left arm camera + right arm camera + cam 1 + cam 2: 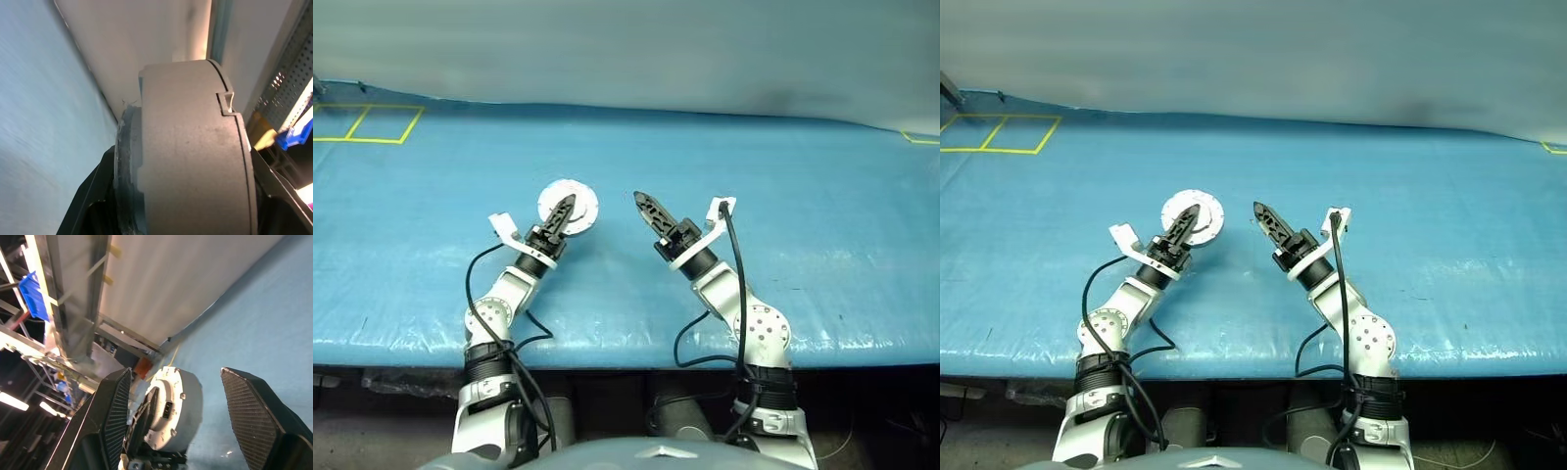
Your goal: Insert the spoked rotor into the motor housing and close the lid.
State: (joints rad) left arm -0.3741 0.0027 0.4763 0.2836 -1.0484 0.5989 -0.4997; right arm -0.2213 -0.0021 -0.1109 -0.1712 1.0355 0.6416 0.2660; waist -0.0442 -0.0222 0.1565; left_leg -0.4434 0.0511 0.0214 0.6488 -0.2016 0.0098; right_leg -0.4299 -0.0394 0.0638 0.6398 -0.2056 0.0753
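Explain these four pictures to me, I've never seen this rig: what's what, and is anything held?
Two pictures come from the robot's head, looking down over its two arms at a blue table. The other two come from cameras on its wrists, looking along each claw's black fingers. The left claw is shut on the round grey housing, gripping it by its flat faces; its wrist picture shows the housing up close between the fingers. The right claw is open, holds nothing and is apart from the housing; its wrist picture shows the housing in the other claw, past its own spread fingers.
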